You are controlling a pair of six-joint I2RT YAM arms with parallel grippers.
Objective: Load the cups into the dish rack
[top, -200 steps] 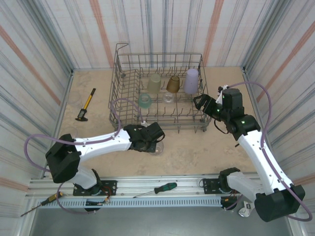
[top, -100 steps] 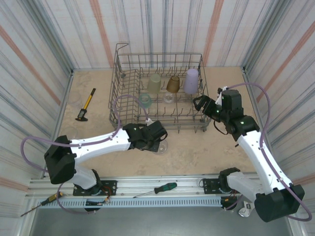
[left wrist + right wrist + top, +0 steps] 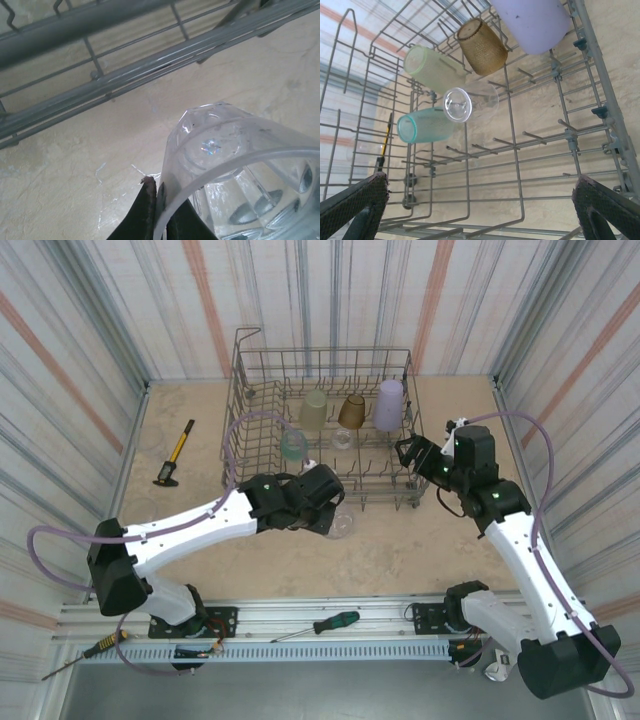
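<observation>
My left gripper (image 3: 325, 510) is shut on the rim of a clear cup (image 3: 341, 523), just in front of the dish rack (image 3: 325, 350). In the left wrist view the fingertips (image 3: 149, 187) pinch the wall of that clear cup (image 3: 235, 170), which is tilted above the table beside the rack's lower wires (image 3: 125, 75). My right gripper (image 3: 415, 455) stands open at the rack's right side. Its wrist view looks into the rack (image 3: 568, 136), where a lavender cup (image 3: 532, 22), an amber cup (image 3: 481, 45), a yellow-green cup (image 3: 432, 67), a clear cup (image 3: 467, 103) and a teal cup (image 3: 422, 126) rest on the tines.
A yellow-handled hammer (image 3: 175, 453) lies left of the rack. A green-handled screwdriver (image 3: 322, 624) and another screwdriver (image 3: 85, 652) lie on the front rail. Corrugated walls close in the table on three sides.
My left gripper has carried the clear cup to the right and toward the rack's front edge. The right arm has hardly moved.
</observation>
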